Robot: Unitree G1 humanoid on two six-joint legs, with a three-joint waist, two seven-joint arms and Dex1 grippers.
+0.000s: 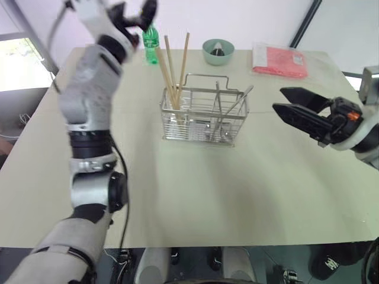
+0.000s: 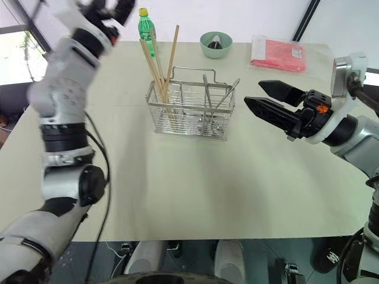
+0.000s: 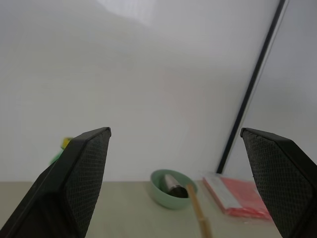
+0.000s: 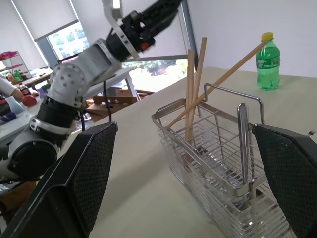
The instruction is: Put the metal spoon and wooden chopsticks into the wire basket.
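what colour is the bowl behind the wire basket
Pale green bowl, clearest in the left eye view.

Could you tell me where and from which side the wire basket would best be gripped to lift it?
Grip the wire basket by its thin loop handle, coming straight down from above. The handle rises from the back long rim, crossed near its left end by one of the wooden chopsticks leaning in the left compartment, and a mid-handle hold should probably keep the load level from left to right.

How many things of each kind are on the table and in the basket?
Wire basket: 1
Wooden chopsticks, standing in the basket: 3
Metal utensils in the basket: 2 handles stick up; which is the spoon I cannot tell
Green bottle: 1
Green bowl: 1
Red packet: 1
Total: 9
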